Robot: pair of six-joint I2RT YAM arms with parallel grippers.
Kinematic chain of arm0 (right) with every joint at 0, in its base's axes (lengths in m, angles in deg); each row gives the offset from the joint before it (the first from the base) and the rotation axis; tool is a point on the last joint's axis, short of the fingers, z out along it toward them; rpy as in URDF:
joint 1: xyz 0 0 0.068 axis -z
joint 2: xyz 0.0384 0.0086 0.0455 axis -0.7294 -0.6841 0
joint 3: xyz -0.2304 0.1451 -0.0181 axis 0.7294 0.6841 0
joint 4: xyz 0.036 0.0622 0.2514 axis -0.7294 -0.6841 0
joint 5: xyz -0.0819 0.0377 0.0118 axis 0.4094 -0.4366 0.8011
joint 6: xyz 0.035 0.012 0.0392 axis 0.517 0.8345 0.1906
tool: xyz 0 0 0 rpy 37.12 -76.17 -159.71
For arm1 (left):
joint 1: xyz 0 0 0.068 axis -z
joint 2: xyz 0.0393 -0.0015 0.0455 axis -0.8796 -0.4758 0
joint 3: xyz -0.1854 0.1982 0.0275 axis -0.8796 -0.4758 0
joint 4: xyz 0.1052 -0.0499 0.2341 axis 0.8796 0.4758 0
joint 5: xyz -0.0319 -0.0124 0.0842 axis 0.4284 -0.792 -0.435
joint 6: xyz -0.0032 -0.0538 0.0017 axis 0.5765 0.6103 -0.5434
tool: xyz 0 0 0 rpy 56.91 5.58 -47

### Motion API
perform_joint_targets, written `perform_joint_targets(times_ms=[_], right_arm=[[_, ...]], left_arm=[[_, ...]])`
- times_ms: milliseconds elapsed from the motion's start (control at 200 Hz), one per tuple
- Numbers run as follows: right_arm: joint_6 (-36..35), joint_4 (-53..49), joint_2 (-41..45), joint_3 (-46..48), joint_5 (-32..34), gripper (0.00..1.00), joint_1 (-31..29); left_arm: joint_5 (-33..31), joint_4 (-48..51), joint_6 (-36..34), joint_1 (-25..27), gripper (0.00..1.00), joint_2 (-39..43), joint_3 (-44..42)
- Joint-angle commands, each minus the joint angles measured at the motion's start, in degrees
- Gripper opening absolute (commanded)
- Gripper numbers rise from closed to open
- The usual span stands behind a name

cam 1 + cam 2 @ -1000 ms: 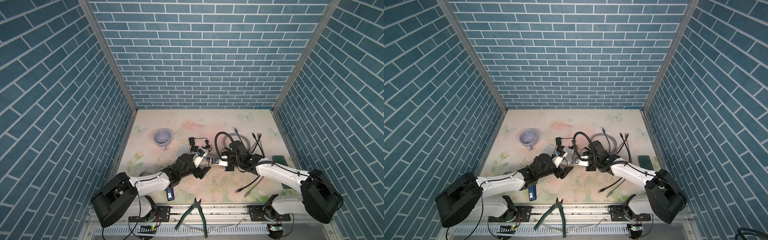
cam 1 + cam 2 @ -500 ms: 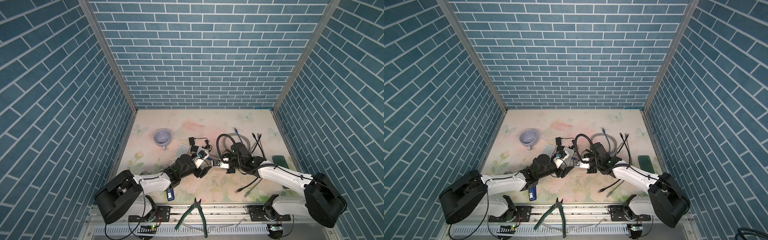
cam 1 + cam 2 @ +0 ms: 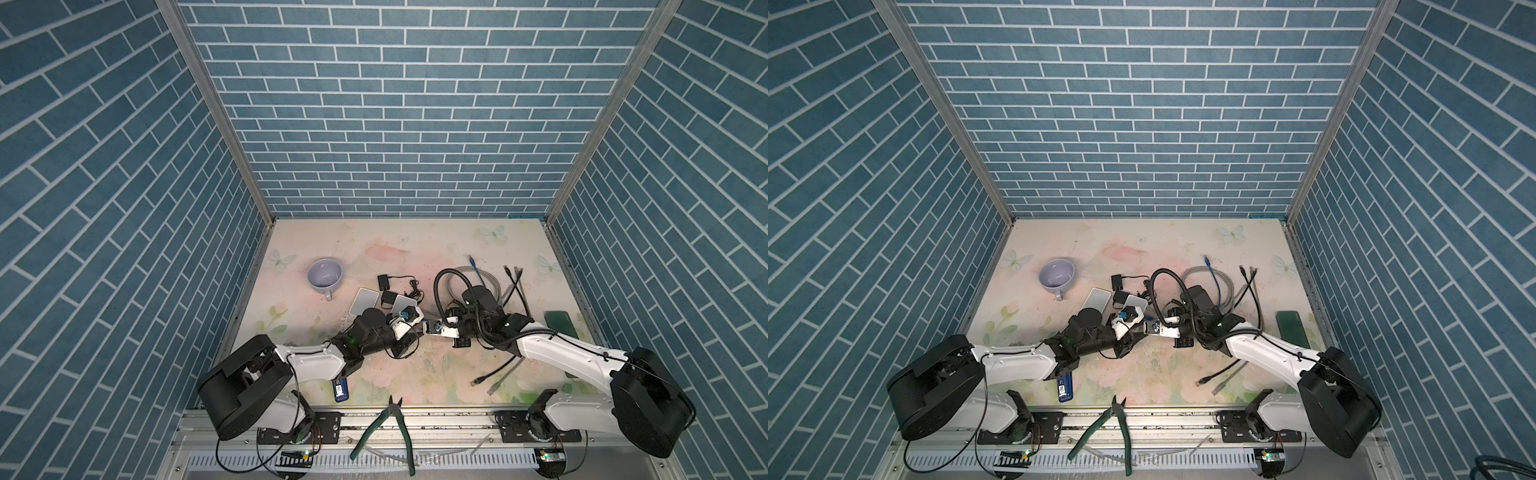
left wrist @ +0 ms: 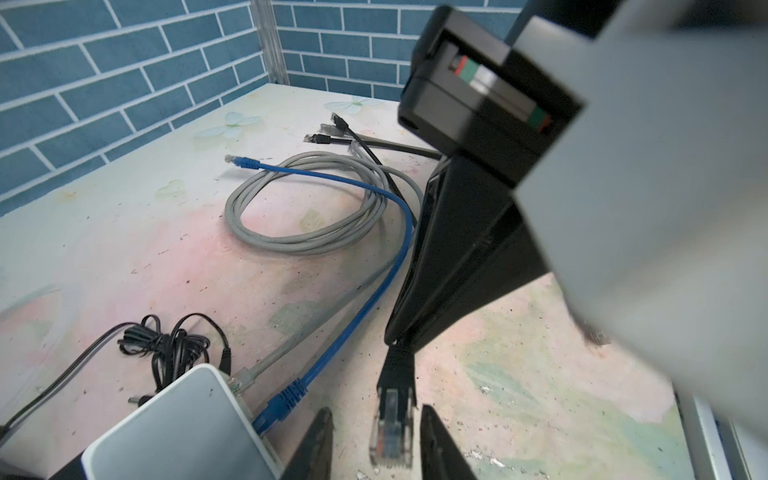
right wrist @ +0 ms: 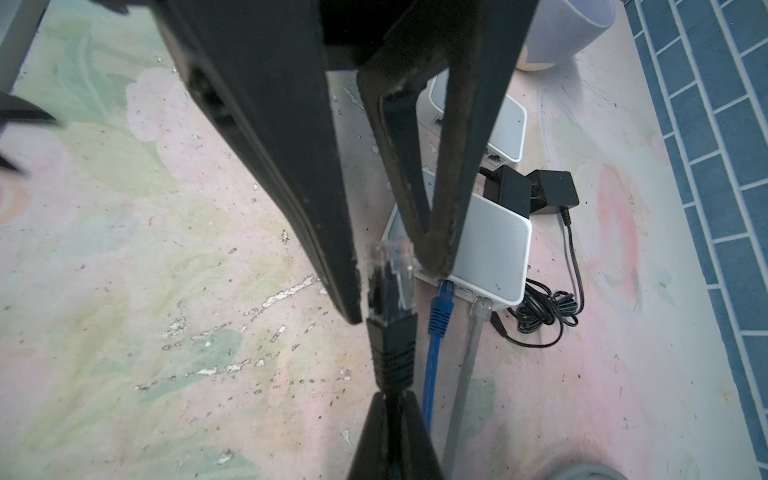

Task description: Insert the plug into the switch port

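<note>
At the far left of the floral tabletop (image 3: pixel 374 249) stood a lilac mug (image 3: pixel 324 274), mouth up, and nearer the front edge lay a small blue device (image 3: pixel 340 388). Next came two white boxes side by side, with black power adapters (image 3: pixel 383 281) just behind them. The right-hand box, the switch (image 5: pixel 490 249), had a blue cable (image 5: pixel 438 316) and a grey cable (image 5: pixel 476 320) plugged into one edge.

The left gripper (image 4: pixel 377 411) reached in low beside that edge. Its black fingers (image 5: pixel 291 166) stood on either side of the plug's clear tip, and a gap showed on each side, so they did not yet pinch it.

The plug (image 5: pixel 390 282) sat between the two grippers, near the switch and in no port. The right gripper (image 5: pixel 395 399) was clenched tight on the tail of the plug's ribbed black boot.

Farther right lay a coil of grey cord (image 4: pixel 307 199) and loose black leads (image 3: pixel 515 286). Well apart at the table's right side lay a dark green slab (image 3: pixel 561 330).
</note>
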Motion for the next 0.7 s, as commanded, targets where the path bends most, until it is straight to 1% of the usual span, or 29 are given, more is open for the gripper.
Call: perform_joint_targets(times_ms=[0,260,395,480,535,590,695], right_arm=[[-1.7,0.8,1.0,1.2,-1.4,0.04,-0.6],[-2.4,-0.7,0.5,0.8,-0.6,0.04,-0.6],[-2.5,-0.8,0.6,0.8,-0.2,0.04,-0.7],[-2.4,-0.8,0.7,0.8,0.0,0.04,-0.7],[-2.5,-0.8,0.7,0.7,0.0,0.05,-0.8],[-2.4,-0.8,0.6,0.6,0.1,0.06,-0.7],[-2.2,-2.2,0.6,0.0,-1.3,0.14,-0.7]], left_arm=[[2.6,0.3,-0.5,0.0,0.31,-0.6,1.6],[3.6,-0.4,-1.1,0.0,0.28,-0.2,1.1],[3.3,0.7,-1.9,0.0,0.18,-0.2,1.4],[3.3,1.6,-2.3,0.0,0.09,-0.2,1.6],[3.1,2.0,-2.3,0.0,0.08,-0.3,1.7],[3.0,2.2,-2.5,0.0,0.04,-0.4,1.7],[2.3,2.0,-2.8,0.0,0.04,-0.7,1.3]])
